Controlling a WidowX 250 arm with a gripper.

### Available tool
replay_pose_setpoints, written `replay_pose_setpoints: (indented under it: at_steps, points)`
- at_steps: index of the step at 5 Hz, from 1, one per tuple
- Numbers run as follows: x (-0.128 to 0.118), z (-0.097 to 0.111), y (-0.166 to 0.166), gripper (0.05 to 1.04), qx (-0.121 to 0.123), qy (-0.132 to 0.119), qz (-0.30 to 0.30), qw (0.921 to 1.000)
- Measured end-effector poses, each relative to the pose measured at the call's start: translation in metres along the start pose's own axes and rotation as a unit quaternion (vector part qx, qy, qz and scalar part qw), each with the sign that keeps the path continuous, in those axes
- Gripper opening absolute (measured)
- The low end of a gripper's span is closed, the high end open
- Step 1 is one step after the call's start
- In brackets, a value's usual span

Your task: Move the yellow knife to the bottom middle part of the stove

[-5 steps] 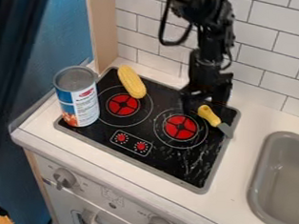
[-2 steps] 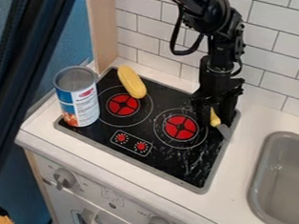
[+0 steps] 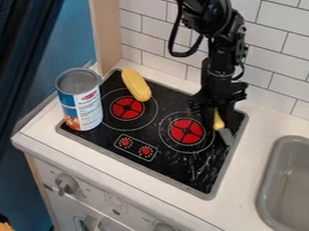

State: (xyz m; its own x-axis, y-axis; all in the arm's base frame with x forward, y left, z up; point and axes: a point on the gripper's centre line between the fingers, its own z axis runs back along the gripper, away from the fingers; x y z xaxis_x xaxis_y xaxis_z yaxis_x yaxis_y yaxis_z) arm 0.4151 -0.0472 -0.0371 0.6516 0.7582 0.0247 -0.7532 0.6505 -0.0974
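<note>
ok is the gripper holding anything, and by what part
Yes: the gripper is holding the yellow knife by the handle.

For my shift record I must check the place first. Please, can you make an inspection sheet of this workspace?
Surface: black stove, pale streaks at front right.
Job's things: yellow-handled knife at the stove's back right, grey blade slanting toward the right edge; not at bottom middle.
Clutter: yellow corn at back left; can upright at the left edge.
Gripper: down at the knife's handle; holding it.
Cables: black loop beside the arm.
Surroundings: tiled wall behind, grey sink right.
</note>
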Motion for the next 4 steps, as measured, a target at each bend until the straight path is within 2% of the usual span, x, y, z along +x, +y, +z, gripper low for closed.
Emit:
replay_pose_setpoints:
  at_steps: [1,2,3,4]
  points:
    - [0.006,0.032,0.000,0.374,-0.017,-0.023,-0.086,0.9959]
    - [0.006,0.062,0.003,0.375,-0.027,-0.068,-0.204,0.9763]
    - [0.001,0.082,0.014,0.375,-0.019,-0.091,-0.322,0.9422]
    - [0.003,0.080,0.039,0.375,0.011,-0.090,-0.425,0.9006]
